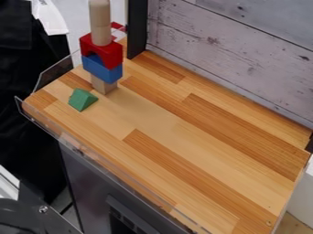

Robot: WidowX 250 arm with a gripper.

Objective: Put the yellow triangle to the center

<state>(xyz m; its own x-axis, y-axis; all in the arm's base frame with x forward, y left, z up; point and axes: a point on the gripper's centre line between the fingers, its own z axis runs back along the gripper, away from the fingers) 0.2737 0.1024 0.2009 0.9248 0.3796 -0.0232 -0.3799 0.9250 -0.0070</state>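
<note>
Green triangle (82, 100) resting near the left corner of the surface (211, 151), away from its center. Just beside it, toward the wall (245, 59), stands a tower: plain block (103, 85) at the base, then blue block (101, 69), red arch (104, 49) and upright cylinder (100, 23). Whether the claw is released or clenched cannot be told. Clear rail (110, 168) along the near long edge.
</note>
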